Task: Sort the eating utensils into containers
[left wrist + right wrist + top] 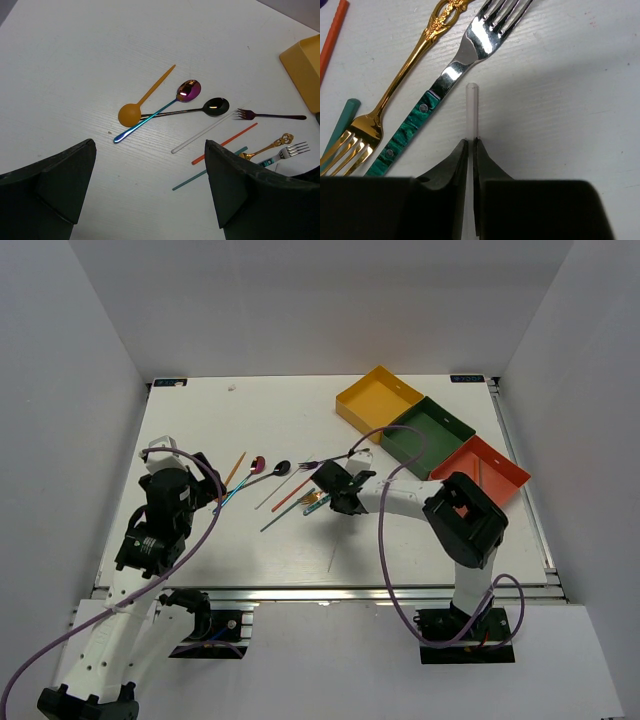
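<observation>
The clear stick (471, 107) disappears between my right pincer's (471, 142) pinched tips, and only its end shows at 12 o'clock. The green-handled fork (455, 70) loses its tines past the top edge. The teal chopstick (344, 117) and the gold fork's (400, 75) tines run off at 9 o'clock. In my left wrist view, the yellow tray (302, 70) is cropped at 3 o'clock.

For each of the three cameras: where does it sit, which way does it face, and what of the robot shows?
Top external: above and behind the arm bases, looking down on the table, left arm, right arm.
Left wrist: on the left arm, looking forward past its open left tool at the orange spoon and gold fork.
Right wrist: close above the table, facing down; right tool shut on a clear chopstick.
Both wrist views share the gold fork.
</observation>
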You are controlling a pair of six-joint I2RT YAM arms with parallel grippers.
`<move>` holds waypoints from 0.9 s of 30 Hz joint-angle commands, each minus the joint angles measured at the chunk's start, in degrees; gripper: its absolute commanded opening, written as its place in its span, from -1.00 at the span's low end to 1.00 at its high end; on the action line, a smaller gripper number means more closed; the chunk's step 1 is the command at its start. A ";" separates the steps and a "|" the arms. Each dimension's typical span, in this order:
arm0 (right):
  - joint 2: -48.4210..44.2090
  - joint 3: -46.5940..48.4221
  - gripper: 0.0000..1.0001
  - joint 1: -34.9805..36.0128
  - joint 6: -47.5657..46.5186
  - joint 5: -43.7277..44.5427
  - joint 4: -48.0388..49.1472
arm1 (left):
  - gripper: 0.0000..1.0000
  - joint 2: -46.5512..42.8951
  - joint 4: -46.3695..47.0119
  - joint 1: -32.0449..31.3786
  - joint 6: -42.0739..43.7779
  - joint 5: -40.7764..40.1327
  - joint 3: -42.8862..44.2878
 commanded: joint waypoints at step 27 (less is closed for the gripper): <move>-20.90 2.62 -1.00 -53.00 -64.73 -25.25 1.08 | 0.96 -0.53 1.23 -1.08 0.14 0.17 -0.19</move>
